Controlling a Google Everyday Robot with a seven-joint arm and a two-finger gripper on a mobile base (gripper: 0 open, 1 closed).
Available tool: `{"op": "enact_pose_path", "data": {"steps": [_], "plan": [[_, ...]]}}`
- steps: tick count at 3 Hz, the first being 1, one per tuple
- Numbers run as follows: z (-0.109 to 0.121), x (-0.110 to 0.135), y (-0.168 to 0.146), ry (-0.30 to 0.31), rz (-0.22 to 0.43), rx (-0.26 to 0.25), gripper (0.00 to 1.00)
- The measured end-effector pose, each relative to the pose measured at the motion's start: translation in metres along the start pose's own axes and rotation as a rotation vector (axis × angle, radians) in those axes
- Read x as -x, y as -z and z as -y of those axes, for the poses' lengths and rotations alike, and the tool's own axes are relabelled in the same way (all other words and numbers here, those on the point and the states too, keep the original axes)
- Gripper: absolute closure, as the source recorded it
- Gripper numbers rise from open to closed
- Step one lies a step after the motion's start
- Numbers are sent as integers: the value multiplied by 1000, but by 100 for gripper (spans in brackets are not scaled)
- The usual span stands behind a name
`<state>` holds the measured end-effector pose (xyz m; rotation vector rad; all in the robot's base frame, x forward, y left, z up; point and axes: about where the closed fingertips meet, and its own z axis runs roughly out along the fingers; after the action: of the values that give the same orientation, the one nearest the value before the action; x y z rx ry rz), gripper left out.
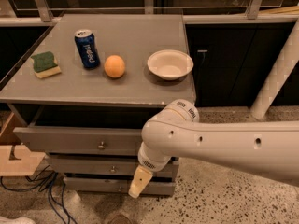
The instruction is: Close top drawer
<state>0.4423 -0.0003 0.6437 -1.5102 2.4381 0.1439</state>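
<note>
At the far left, a light brown cardboard box (10, 146) stands on the floor against the side of the cabinet. Blue and black cables (43, 186) trail over the speckled floor just near of it.

The wide grey top drawer (70, 140) sits directly under the flat grey cabinet top (135, 31). It is pulled out towards the near side, with a dark gap showing behind its front. Its small round metal knob (101, 145) is at the centre of the front. Below it are two shorter grey drawers, the middle one (88, 164) and the bottom one (100, 185).

On the cabinet top, from left to right, lie a green and yellow sponge (45, 64), an upright blue drink can (87, 49), a round orange fruit (114, 66) and a shallow white bowl (170, 64). All of them stand apart from one another.

The thick white robot arm (224, 146) reaches in from the right and covers the right end of the top drawer front. The cream-coloured gripper (139, 182) hangs down from the wrist in front of the two lower drawers, to the right of the knob and below it. It holds nothing, and whether it is open or closed cannot be told.

Far right, a white slanted post (279, 73) rises before dark cupboards (224, 64).
</note>
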Motion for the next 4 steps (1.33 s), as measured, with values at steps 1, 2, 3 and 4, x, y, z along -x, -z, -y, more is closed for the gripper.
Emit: {"op": "enact_pose_path", "data": {"steps": [1, 2, 3, 4], "plan": [[0, 0, 0, 0, 0, 0, 16], [0, 0, 0, 0, 0, 0, 38], [0, 0, 0, 0, 0, 0, 61], [5, 13, 2, 17, -2, -29, 84]]}}
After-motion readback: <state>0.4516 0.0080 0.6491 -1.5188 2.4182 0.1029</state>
